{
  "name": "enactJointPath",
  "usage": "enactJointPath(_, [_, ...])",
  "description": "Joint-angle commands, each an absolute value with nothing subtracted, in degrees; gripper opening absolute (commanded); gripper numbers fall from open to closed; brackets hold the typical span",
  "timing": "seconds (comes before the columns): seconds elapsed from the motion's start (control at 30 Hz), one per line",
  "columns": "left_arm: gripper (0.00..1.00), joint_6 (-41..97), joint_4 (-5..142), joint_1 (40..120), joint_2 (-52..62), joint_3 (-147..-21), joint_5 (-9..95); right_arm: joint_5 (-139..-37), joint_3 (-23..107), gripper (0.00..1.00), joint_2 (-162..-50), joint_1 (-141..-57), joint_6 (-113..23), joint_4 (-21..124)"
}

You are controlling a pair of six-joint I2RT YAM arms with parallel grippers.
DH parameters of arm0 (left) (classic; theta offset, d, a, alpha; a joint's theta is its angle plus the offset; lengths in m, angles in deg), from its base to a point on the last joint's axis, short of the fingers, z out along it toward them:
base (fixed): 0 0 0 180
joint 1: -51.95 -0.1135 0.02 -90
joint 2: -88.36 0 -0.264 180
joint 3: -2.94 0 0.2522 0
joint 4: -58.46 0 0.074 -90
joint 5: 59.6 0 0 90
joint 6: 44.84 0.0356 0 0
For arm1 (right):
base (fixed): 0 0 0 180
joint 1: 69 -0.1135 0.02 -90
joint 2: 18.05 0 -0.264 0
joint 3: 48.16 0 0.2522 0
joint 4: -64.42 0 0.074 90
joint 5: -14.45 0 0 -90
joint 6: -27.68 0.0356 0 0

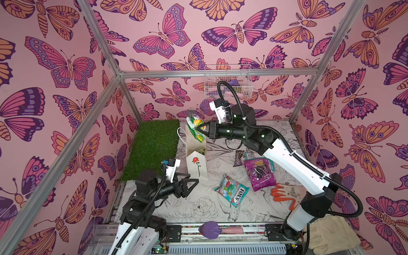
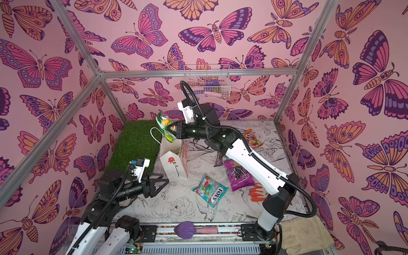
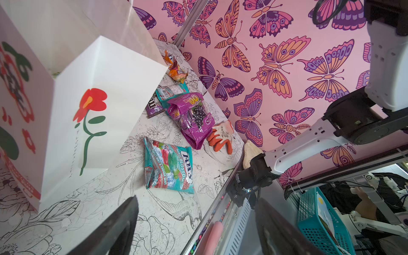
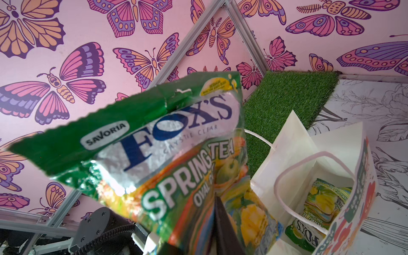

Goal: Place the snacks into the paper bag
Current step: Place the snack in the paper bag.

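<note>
The paper bag (image 1: 196, 167) (image 2: 174, 167) stood upright and open on the surface (image 1: 198, 209), its red-flower face turned to the robot and one white cord handle drooping over its far rim. The right fingers (image 1: 206, 130) (image 4: 223, 220) were pinched tight on a green-yellow FOX'S packet (image 1: 194, 125) (image 2: 164, 125) (image 4: 154, 143), which hung in the air above the far edge of the bag's mouth. Its lower end dipped toward the opening; whether it touched the rim could not be told. In the right wrist view a second green-yellow packet (image 4: 320, 203) lay at the bottom of the bag (image 4: 293, 154).

The left fingers (image 1: 191, 184) (image 3: 114, 229) stood spread wide with nothing between them, well above the surface and near the bag's front corner on its grass mat (image 1: 152, 148) side, pointing past the bag's front without touching it.

The other snacks lay flat on the bag's opposite side. The teal FOX'S packet (image 1: 231, 193) (image 2: 209, 193) (image 3: 170, 165) was nearest to the bag's front. Beyond it lay the purple grape packet (image 1: 259, 174) (image 2: 238, 176) (image 3: 192, 119), beside the brown bar wrapper (image 1: 239, 157) (image 3: 154, 108) and overlapping another teal packet (image 3: 170, 91). The orange packet (image 2: 252, 138) (image 3: 175, 70) lay farthest from the bag, near the side wall. An orange glove (image 1: 284, 194) (image 3: 220, 136) lay just past the purple packet, well apart from the bag.
</note>
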State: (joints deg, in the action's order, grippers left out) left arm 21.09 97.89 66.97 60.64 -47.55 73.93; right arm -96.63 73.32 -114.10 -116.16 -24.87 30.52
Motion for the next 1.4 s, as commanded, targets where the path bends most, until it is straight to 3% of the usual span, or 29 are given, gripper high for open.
enactJointPath(0.0, [0.85, 21.8, 97.0, 67.3, 60.8, -46.8, 73.9, -97.5, 76.1, 0.0, -114.8, -116.7, -24.3, 34.8])
enactJointPath(1.37, [0.85, 21.9, 97.1, 67.4, 60.6, -46.8, 73.7, -95.6, 73.2, 0.06, -120.8, -116.8, -22.2, 36.7])
